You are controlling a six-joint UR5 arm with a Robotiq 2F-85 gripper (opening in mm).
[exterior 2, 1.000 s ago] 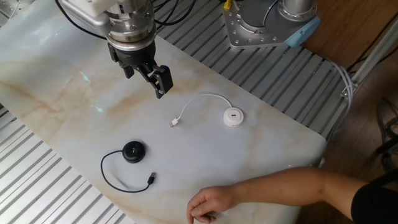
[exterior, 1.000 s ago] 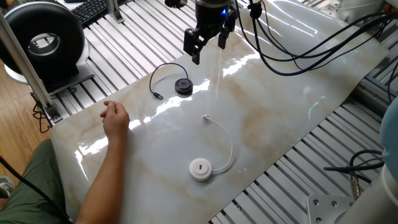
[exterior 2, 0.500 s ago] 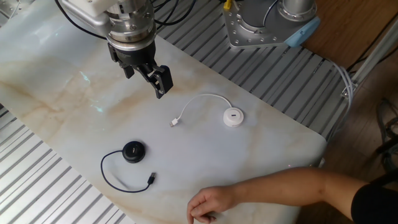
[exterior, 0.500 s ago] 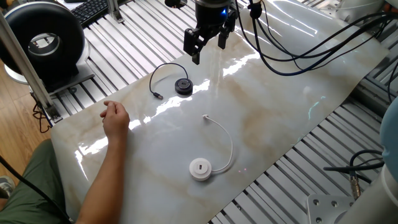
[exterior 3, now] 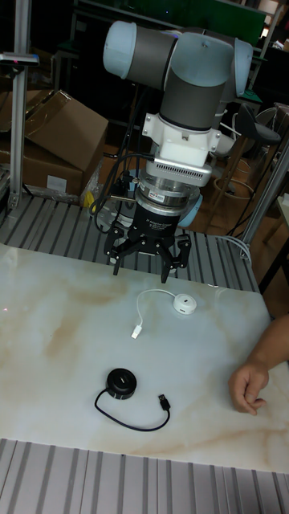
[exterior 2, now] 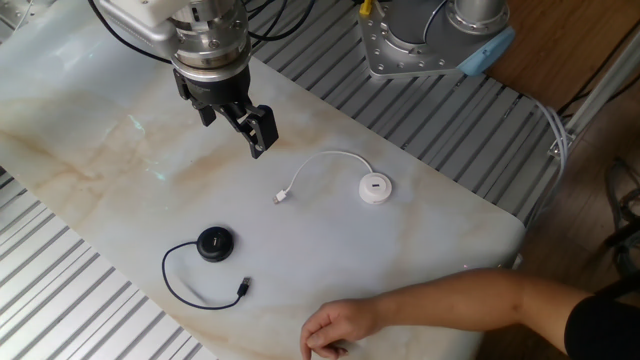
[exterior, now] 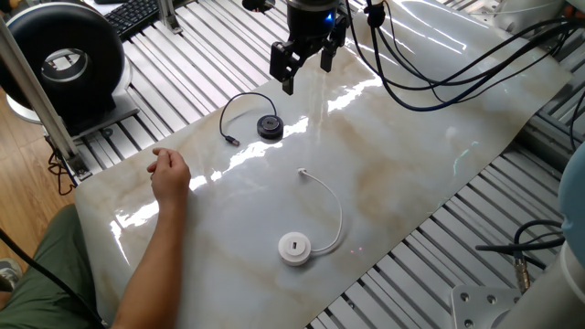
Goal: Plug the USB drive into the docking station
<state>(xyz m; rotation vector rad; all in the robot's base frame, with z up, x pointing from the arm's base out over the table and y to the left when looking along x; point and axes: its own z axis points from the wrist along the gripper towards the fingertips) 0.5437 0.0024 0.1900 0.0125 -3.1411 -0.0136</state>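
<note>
The USB drive, a white round puck, lies flat on the marble table, its thin white cable curling to a small plug. The docking station, a black round puck, lies apart from it with a black cable looped to a dark plug. My gripper hangs open and empty above the table, between and behind the two pucks, touching neither.
A person's hand and forearm rest on the table's edge near the black puck's cable. A black round fan stands off the table. Black cables hang from my arm over the table's far end.
</note>
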